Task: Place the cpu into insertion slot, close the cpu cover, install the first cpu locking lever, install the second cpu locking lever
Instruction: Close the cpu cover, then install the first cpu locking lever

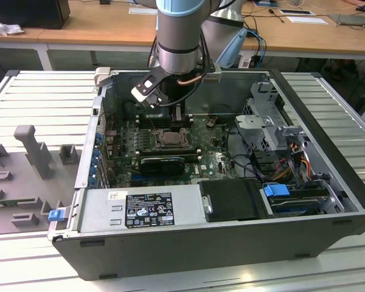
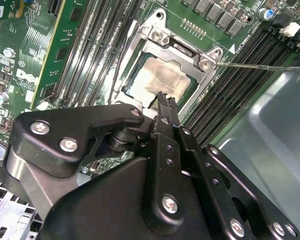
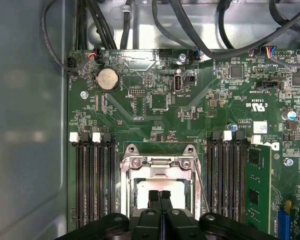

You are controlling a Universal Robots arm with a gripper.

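The cpu [image 2: 162,80] is seated in the insertion slot [image 1: 170,139], in the far part of the open computer case [image 1: 231,243], toward the exterior view's left. The cpu cover [image 3: 157,161] appears to lie down around it. One thin locking lever [image 2: 260,65] stands unlatched beside the slot, so the work is judged to be at the first lever step, which calls for fine contact on that rod. The gripper [image 2: 164,97] has its fingers pressed together, holding nothing, tips just over the chip's edge. Contact cannot be confirmed.
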